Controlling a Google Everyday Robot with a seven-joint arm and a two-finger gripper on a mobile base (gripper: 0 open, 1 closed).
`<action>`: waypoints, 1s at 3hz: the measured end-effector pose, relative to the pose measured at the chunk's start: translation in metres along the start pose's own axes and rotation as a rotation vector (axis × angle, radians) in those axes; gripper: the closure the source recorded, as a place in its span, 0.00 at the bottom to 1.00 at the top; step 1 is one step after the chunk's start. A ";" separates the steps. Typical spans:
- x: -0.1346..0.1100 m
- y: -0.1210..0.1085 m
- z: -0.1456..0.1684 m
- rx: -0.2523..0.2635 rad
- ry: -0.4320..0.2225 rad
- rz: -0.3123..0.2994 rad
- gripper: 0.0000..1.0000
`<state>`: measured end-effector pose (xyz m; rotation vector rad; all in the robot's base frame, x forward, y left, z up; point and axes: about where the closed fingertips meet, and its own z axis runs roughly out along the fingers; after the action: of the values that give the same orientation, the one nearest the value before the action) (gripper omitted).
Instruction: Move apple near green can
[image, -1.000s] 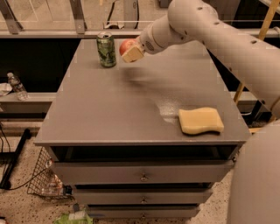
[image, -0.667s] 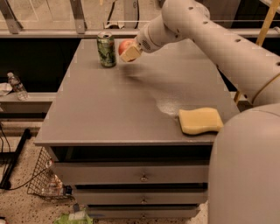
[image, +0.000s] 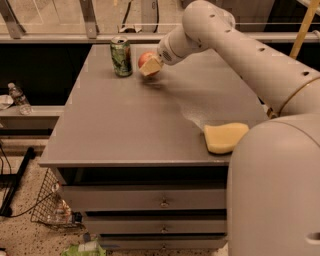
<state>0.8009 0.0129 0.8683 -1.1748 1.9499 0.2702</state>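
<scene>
The green can (image: 121, 56) stands upright near the far left corner of the grey table (image: 125, 120). The red apple (image: 145, 60) is just to the right of the can, a short gap apart. My gripper (image: 150, 65) reaches in from the right and is shut on the apple, its pale fingers (image: 152, 67) covering the apple's right side. A shadow lies on the table under the apple; I cannot tell whether the apple rests on the table or is held just above it.
A yellow sponge (image: 224, 136) lies near the table's front right edge. My arm (image: 240, 45) crosses the right side. A clear plastic bottle (image: 18, 98) stands on a low ledge to the left. A wire basket (image: 50, 207) sits on the floor below.
The gripper with the apple has stayed next to the can, shifting only slightly. The can and sponge have not moved.
</scene>
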 end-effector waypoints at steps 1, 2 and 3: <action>0.005 0.003 0.010 -0.027 0.015 0.014 0.84; 0.005 0.004 0.013 -0.029 0.016 0.014 0.60; 0.006 0.006 0.015 -0.034 0.018 0.014 0.38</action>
<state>0.8030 0.0207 0.8528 -1.1897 1.9768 0.3015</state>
